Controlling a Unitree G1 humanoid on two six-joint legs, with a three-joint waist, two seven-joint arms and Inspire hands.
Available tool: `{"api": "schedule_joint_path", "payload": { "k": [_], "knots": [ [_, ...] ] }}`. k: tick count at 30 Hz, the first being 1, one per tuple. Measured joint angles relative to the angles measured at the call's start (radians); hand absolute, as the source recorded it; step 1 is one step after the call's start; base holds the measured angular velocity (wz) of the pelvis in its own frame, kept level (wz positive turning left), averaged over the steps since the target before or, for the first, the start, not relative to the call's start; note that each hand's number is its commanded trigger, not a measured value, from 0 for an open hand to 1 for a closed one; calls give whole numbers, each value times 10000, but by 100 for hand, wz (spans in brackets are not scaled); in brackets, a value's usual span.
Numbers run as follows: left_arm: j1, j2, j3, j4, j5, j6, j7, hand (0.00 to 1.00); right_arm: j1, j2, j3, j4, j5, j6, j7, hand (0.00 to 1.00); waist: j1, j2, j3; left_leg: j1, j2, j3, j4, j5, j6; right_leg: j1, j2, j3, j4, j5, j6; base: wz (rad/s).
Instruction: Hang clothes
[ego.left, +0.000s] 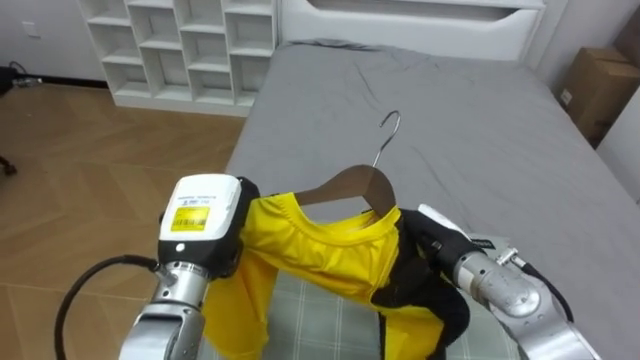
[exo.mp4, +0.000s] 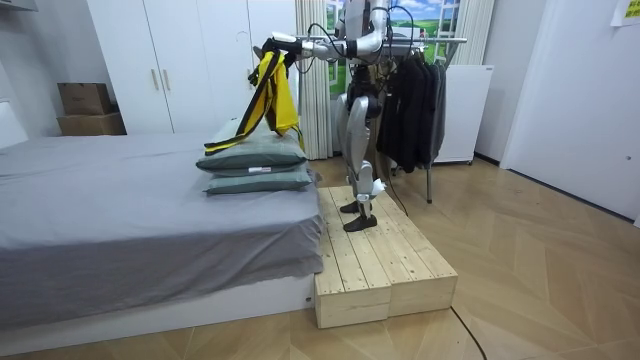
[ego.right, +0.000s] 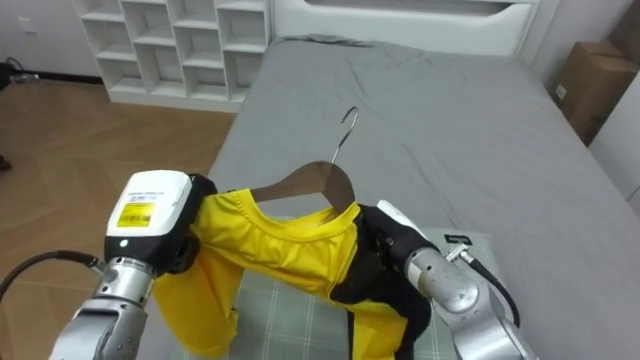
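Where the left eye view looks down over the grey bed (ego.left: 450, 110), a wooden hanger (ego.left: 350, 187) with a metal hook carries a yellow shirt (ego.left: 320, 245) by its collar, above a checked pillow (ego.left: 320, 315). The left hand (ego.left: 240, 205) is at the shirt's left shoulder and the right hand (ego.left: 425, 245) at its right. The left is closed on the cloth, but the right's fingers are hidden, so I cannot tell whether it grips. Both eye views show a cardboard box (ego.right: 590, 75) beside the bed. From the room view, the robot stands on a wooden platform (exo.mp4: 380, 265), arms stretched out, the shirt hanging over stacked pillows (exo.mp4: 255, 165), with a clothes rack (exo.mp4: 415, 95) of dark garments behind it.
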Motion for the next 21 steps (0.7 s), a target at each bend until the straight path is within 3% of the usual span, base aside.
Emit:
{"api": "schedule_joint_path", "payload": {
  "k": [6, 8, 9, 10, 11, 12, 21],
  "knots": [
    [0, -221, 24, 1, -1014, -1, 74, 100, -5, 229, -243, -16, -1346, -78, -916, 0, -49, 26, -42, -2, -11, -46, 24, 0, 0, 21, -1, -86, 14, 0, 0, 1],
    [0, -214, 131, 2, -1466, 38, 75, 100, -4, 383, -258, -156, -1687, -80, -1450, 0, -139, 74, -108, 2, -6, -39, 24, 0, 0, 20, 0, -49, 20, 0, 0, 0],
    [0, -214, 165, 2, -1561, 52, 75, 100, -4, 417, -256, -197, -1725, -86, -1584, 11, -146, 98, -130, 6, -5, -30, 23, 0, 0, 20, 1, -33, 20, 0, 1, 0],
    [0, -211, 212, 2, -1777, 81, 75, 100, -5, 431, -252, -242, -1734, -149, -1829, 49, -177, 141, -163, 31, -5, -15, 20, 0, 0, 39, -1, -15, 19, 0, 1, 0],
    [0, -214, 254, 1, -1893, 83, 75, 100, -5, 431, -247, -281, -1728, -189, -2056, 69, -219, 171, -182, 66, -7, -14, 14, 0, 0, 74, -4, -12, 19, -1, 1, 0],
    [-1, -220, 296, 2, -2057, 84, 77, 100, -4, 449, -238, -322, -1738, -210, -2242, 100, -234, 175, -185, 98, -6, -14, 11, 0, 0, 106, -6, -13, 19, -1, 2, 0],
    [-2, -295, 440, 1, -2492, 87, 77, 100, 0, 450, -78, -325, -2471, -287, -2840, 100, -261, 182, -180, 226, -4, 26, 7, 1, 0, 237, -6, 5, 17, -4, 7, 0]
  ]
}}
